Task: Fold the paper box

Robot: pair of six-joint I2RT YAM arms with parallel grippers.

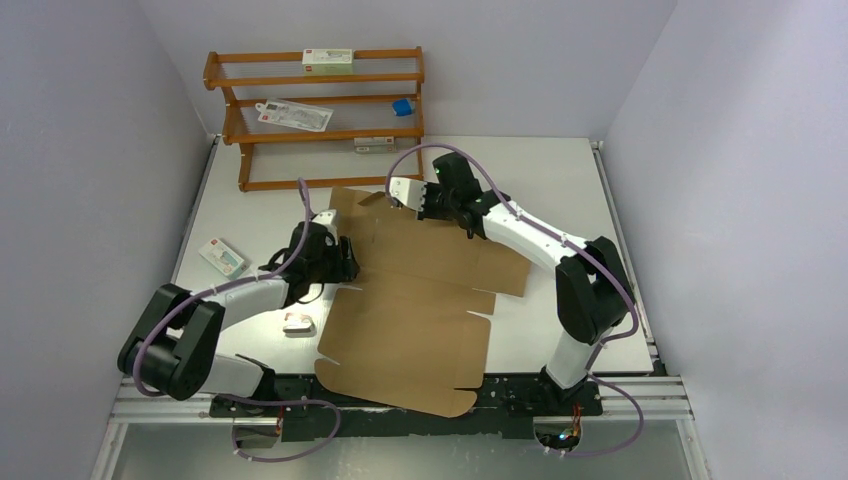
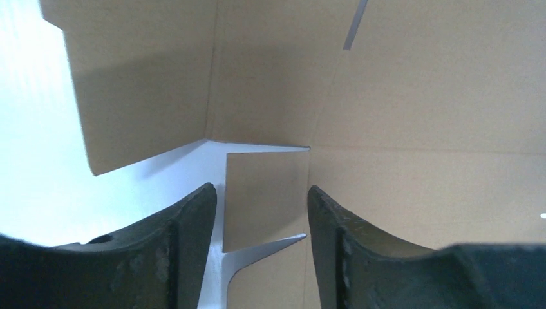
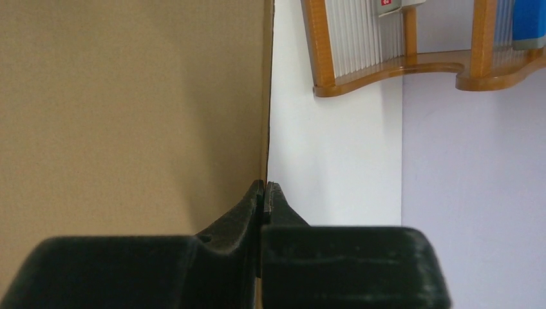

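The paper box [image 1: 420, 300] lies as a large flat brown cardboard sheet with flaps and slits in the middle of the table. My left gripper [image 1: 348, 264] is at the sheet's left edge. In the left wrist view its jaws [image 2: 261, 193] stand open on either side of a small square flap [image 2: 265, 193], with a raised side flap [image 2: 141, 84] beyond. My right gripper [image 1: 405, 198] is at the sheet's far edge. In the right wrist view it [image 3: 264, 188] is shut on the thin edge of the cardboard [image 3: 129, 116], which stands upright there.
An orange-brown wooden rack [image 1: 315, 110] with white cartons and a blue item stands at the back left; its foot [image 3: 386, 67] shows near the right gripper. A small white carton [image 1: 221, 256] lies at the table's left, and another white item [image 1: 297, 322] lies beside the sheet.
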